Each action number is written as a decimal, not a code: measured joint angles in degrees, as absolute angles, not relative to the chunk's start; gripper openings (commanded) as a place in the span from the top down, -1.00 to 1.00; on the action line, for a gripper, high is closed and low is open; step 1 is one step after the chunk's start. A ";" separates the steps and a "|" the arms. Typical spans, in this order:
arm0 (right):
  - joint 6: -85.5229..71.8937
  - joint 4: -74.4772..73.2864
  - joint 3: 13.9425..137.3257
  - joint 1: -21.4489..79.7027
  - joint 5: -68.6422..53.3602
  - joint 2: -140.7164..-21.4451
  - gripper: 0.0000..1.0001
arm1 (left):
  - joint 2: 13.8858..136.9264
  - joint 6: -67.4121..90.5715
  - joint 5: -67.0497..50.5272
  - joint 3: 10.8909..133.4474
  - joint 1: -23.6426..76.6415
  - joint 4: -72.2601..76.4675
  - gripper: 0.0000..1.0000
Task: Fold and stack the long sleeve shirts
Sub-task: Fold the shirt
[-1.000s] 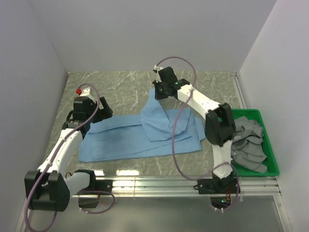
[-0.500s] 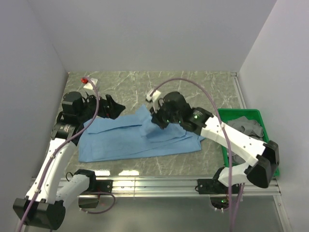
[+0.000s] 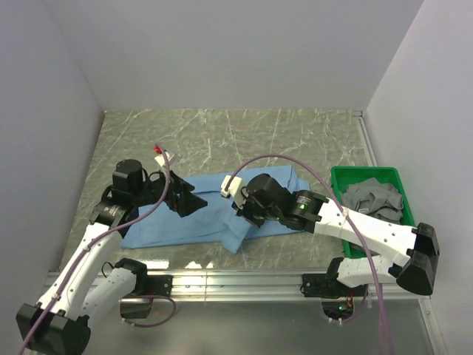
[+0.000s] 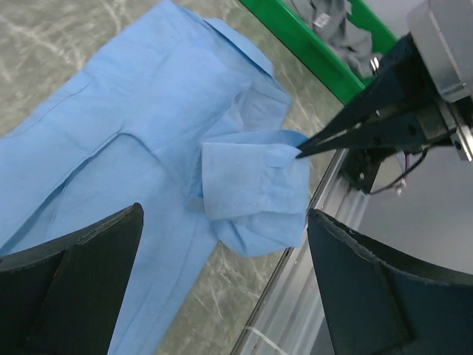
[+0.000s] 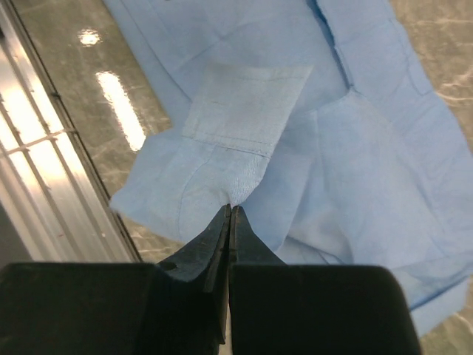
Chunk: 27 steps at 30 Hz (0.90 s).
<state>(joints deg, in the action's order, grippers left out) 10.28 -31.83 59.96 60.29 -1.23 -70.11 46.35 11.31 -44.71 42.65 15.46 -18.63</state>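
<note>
Overhead view from behind; both wrist views close above the blue shirt (image 4: pixel 111 148).

You see the light blue shirt (image 4: pixel 148 148) spread flat on the marble table (image 4: pixel 44 44). Its collar end points toward the green tray (image 4: pixel 295 37), and some grey cloth (image 4: pixel 336 29) lies inside this tray. One sleeve is folded back over the body, with the cuff (image 4: pixel 244 177) facing up. Your right hand (image 4: pixel 301 151) reaches in from the right, its black tips pressed together on the corner of the cuff. Your left hand (image 4: pixel 222 214) hangs above the shirt, its fingers (image 4: pixel 81 281) wide apart and touching nothing. A metal rail (image 4: pixel 295 274) runs along the table edge.
</note>
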 measured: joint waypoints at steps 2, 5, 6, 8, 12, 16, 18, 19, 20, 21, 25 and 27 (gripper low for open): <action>11.14 -32.29 59.99 61.21 0.91 -69.56 1.00 | 48.05 8.82 -45.54 42.81 17.10 -18.33 -0.99; 12.73 -34.00 60.71 62.89 4.45 -69.10 1.00 | 52.18 4.78 -46.44 44.38 18.98 -18.72 -0.99; 13.39 -34.46 61.12 63.48 5.61 -68.99 1.00 | 54.13 3.07 -46.72 45.23 19.44 -18.98 -0.99; 14.52 -34.96 61.78 64.07 7.16 -68.38 1.00 | 57.12 0.01 -47.46 46.63 19.88 -19.11 -0.99; 16.71 -34.81 61.89 64.64 7.99 -65.10 1.00 | 61.93 -3.73 -51.79 48.93 19.86 -19.09 -0.99; 18.83 -33.34 61.89 64.64 7.44 -60.40 1.00 | 67.53 -5.39 -56.82 51.94 20.03 -18.85 -0.99; 19.49 -32.77 61.89 64.64 6.46 -59.22 1.00 | 69.12 -5.50 -59.05 52.58 20.14 -18.57 -0.99; 19.70 -32.60 61.89 64.66 5.93 -59.11 1.00 | 69.45 -5.50 -59.90 52.62 20.27 -18.37 -0.99; 19.99 -32.56 61.89 64.71 5.30 -59.16 1.00 | 69.60 -5.50 -60.73 52.62 20.45 -18.28 -0.99; 20.21 -32.60 61.89 64.75 4.71 -59.33 1.00 | 69.60 -5.54 -61.69 52.62 20.73 -18.15 -0.99; 21.06 -32.60 61.89 65.12 2.13 -59.66 1.00 | 70.04 -7.31 -64.77 53.60 21.45 -18.79 -0.99; 21.82 -32.58 61.89 65.34 0.73 -59.66 1.00 | 70.94 -8.84 -66.17 54.98 21.58 -20.05 -0.99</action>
<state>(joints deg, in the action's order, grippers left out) 21.82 -32.58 61.89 65.34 0.73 -59.66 70.94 -8.84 -66.17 54.98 21.58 -20.05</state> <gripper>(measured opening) 0.007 0.993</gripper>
